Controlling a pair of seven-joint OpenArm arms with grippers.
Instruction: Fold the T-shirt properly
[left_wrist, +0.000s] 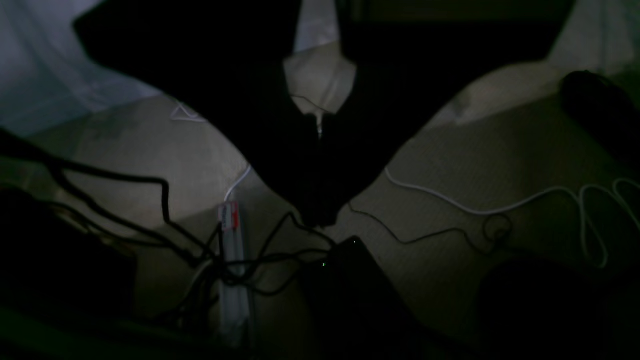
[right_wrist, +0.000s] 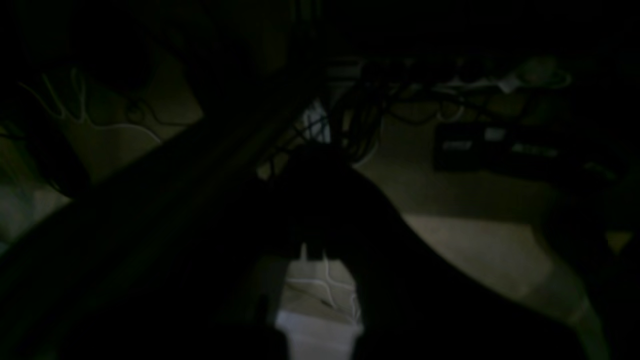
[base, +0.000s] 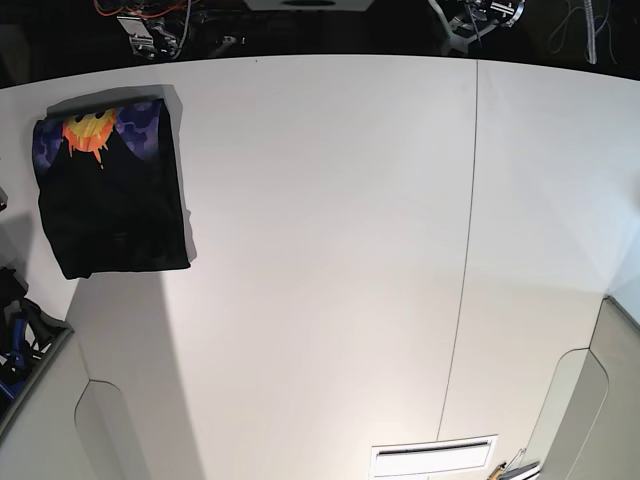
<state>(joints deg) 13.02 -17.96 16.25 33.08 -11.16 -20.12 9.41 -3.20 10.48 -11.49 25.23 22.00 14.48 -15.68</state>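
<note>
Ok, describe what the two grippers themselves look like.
Left gripper: two broad, plain black fingers tapering toward the tips, no markings visible. Right gripper: the same black wedge shape, too dark for further detail.

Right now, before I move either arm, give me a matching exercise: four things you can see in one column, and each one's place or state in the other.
Things:
1. T-shirt
2. seam line
3. slotted white panel
4. white cable

Places or states:
A. looping across the right side of the left wrist view
B. folded, print showing, top left of the base view
C. at the bottom edge of the base view
D. running top to bottom, right of centre in the base view

Pairs: 1-B, 2-D, 3-C, 4-A
</note>
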